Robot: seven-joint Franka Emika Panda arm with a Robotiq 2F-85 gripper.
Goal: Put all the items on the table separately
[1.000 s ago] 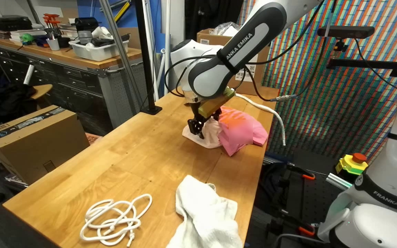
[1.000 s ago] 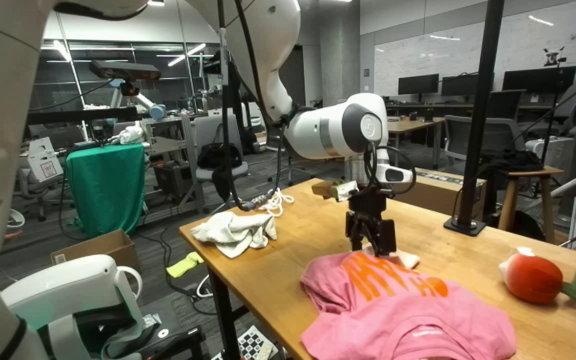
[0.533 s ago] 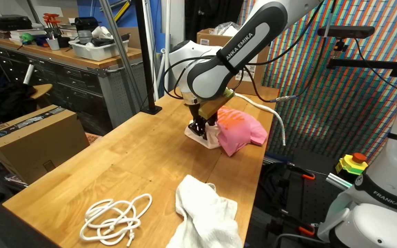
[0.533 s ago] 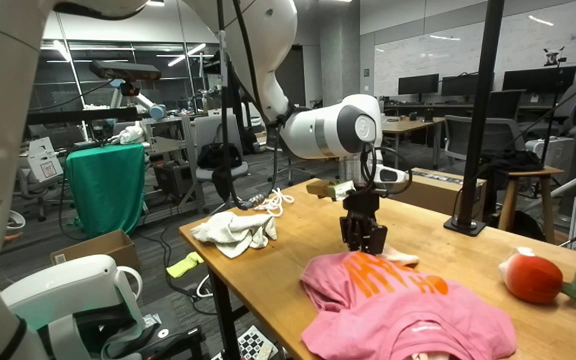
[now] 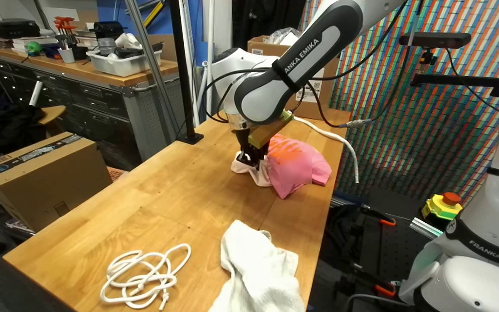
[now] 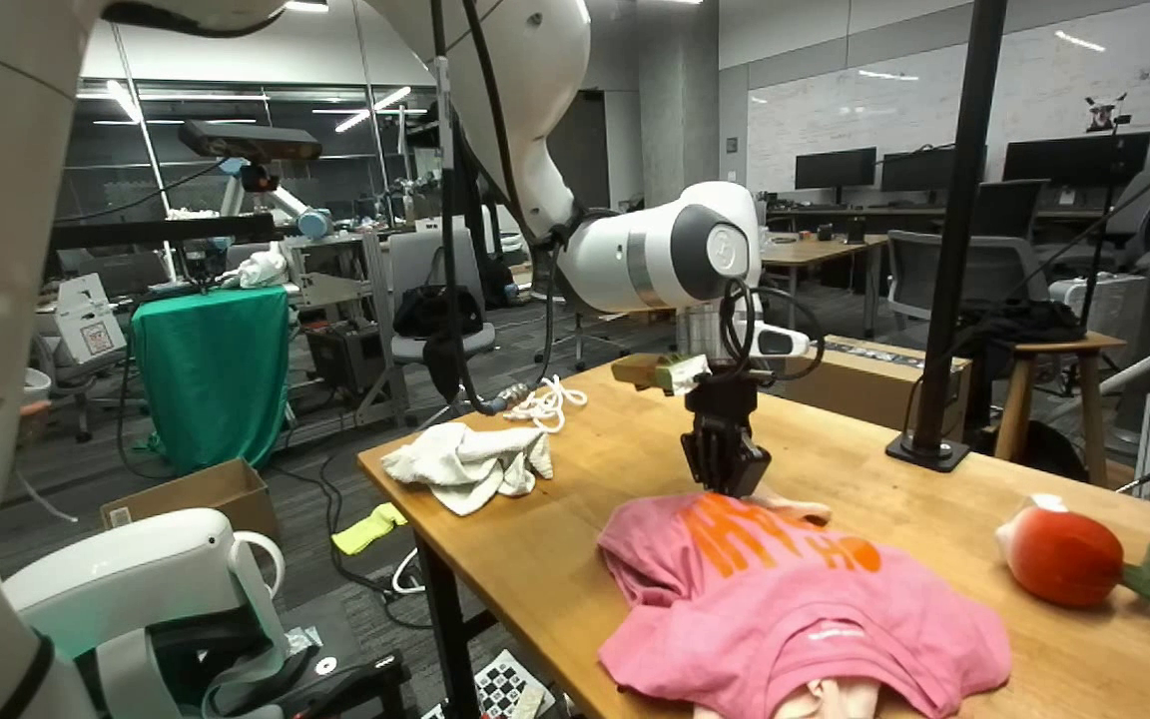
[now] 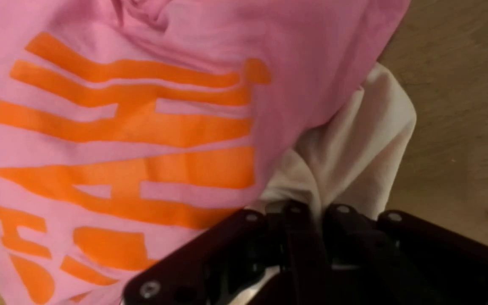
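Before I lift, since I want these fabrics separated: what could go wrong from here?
The pink shirt lies over part of the pale cloth that the gripper pinches, so lifting may drag both together. Only a bunched fold seems held, so the cloth might slip free. The shirt lies close to an edge of the table, so a pull that way could tip it off.

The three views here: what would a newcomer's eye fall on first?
Likely the pink shirt on the table, its orange lettering filling much of the wrist view. Next, the black tool, pinching a pale cloth that shows from under the shirt. In an exterior view, a red-orange object stands out too, toward the picture's right.
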